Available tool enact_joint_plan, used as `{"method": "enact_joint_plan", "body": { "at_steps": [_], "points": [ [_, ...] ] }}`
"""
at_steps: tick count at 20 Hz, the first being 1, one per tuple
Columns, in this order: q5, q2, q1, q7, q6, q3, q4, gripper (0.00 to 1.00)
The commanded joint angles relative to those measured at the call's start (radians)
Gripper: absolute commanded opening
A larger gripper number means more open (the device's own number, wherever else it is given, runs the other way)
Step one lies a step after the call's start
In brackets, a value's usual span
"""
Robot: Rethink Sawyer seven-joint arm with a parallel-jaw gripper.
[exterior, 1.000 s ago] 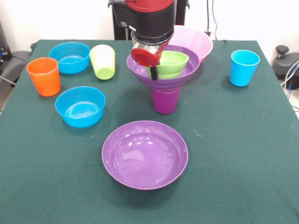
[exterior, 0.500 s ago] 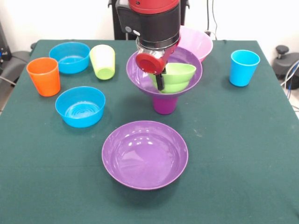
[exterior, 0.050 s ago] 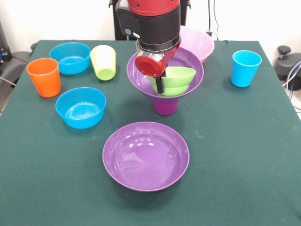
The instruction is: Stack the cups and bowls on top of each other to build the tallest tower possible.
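Upper middle of the frame, the pincer [exterior, 0.050 s ago: 160, 82] stays narrow on the green bowl's [exterior, 0.050 s ago: 175, 80] rim, holding it tilted in the purple bowl [exterior, 0.050 s ago: 141, 77] atop the purple cup [exterior, 0.050 s ago: 165, 105]; the tower is no taller yet.

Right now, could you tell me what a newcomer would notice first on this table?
The red and black arm's gripper reaches into the small green bowl, tilted inside a wide purple bowl balanced on a purple cup at the table's middle. Nearer the camera sits another purple bowl, empty.
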Motion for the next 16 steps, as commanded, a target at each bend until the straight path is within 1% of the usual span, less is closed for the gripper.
{"method": "enact_joint_plan", "body": {
  "at_steps": [1,9,14,16],
  "points": [
    [-0.002,0.061,0.055,0.172,0.056,-0.073,-0.016,0.0],
    [0.011,0.048,0.077,0.172,0.103,-0.107,-0.012,0.0],
    [0.031,0.009,0.08,0.163,0.107,-0.118,0.021,0.0],
    [0.031,0.006,0.082,0.161,0.101,-0.123,0.02,0.0]
  ]
}}
